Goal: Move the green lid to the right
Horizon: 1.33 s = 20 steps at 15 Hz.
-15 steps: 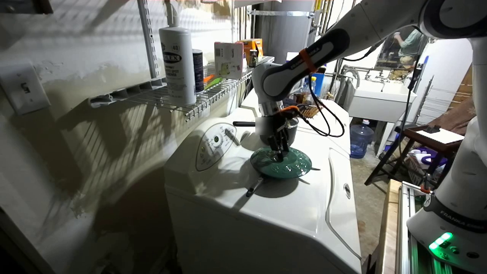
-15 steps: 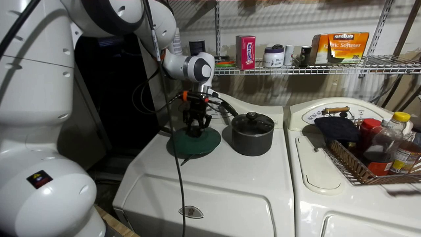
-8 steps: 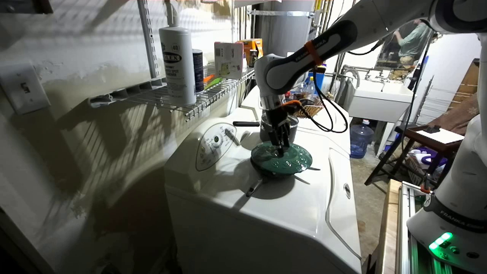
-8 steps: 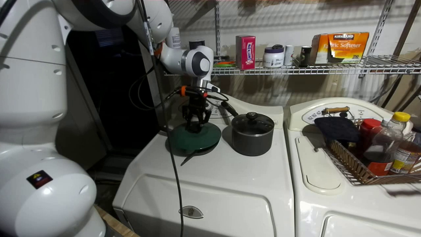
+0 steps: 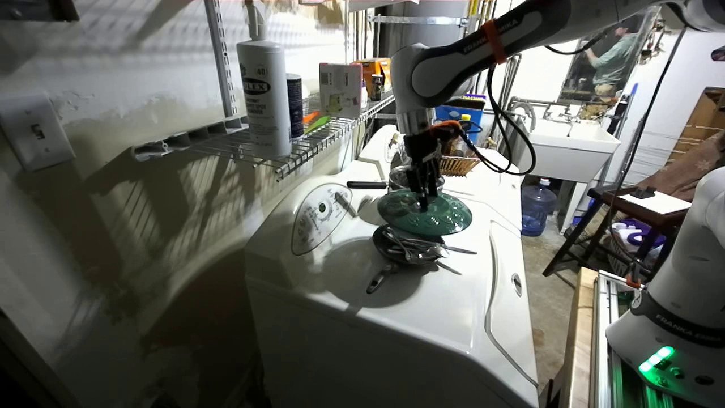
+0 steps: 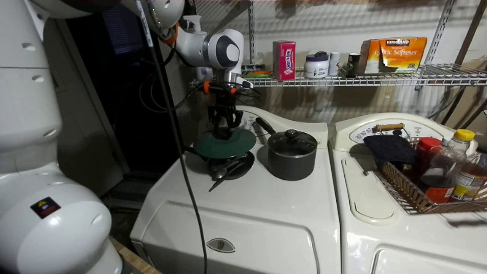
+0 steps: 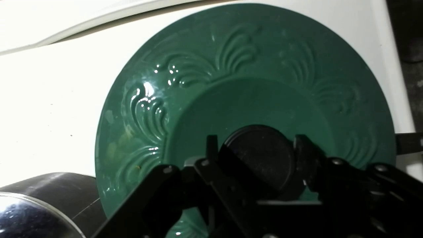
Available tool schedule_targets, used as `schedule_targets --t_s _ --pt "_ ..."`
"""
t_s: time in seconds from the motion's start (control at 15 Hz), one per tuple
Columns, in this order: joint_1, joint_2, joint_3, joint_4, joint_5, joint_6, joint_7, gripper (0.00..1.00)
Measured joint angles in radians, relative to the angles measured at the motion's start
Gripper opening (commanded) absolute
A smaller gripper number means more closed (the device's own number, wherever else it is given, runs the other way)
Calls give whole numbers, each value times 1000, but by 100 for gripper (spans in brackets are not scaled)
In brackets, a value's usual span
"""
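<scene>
arm (image 5: 447, 73) higher in both exterior views than a second ago, green lid (image 5: 427, 222) up off frying pan (image 6: 245, 168), near frame centre, gripper (image 7: 256, 148) lower centre in wrist view, jaws partway closed, holding lid, cutlery (image 5: 418, 250) in pan now uncovered, black knob (image 7: 261, 158) between fingertips

Wrist view: glare specks on the round glossy green lid (image 7: 248, 102), smooth white tabletop (image 7: 53, 115) left of it basically blown out. In an exterior view the patchy beige wall (image 5: 113, 238) left of the lid goes murky.
</scene>
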<state>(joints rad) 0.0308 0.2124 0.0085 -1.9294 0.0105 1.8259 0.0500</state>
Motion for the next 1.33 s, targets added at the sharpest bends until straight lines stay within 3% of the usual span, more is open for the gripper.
schedule_targets --t_s 0.53,0.6,1.13,1.2,1.33 --pt "-37 -113 -35 3 -1 -68 -1 34" --pt "-46 -122 -41 3 0 -71 -6 59" --pt "-74 -141 -60 2 6 -74 -53 59" --pt "-74 -141 -60 2 6 -74 -53 34" --pt "-74 -139 -60 -2 6 -72 -53 34"
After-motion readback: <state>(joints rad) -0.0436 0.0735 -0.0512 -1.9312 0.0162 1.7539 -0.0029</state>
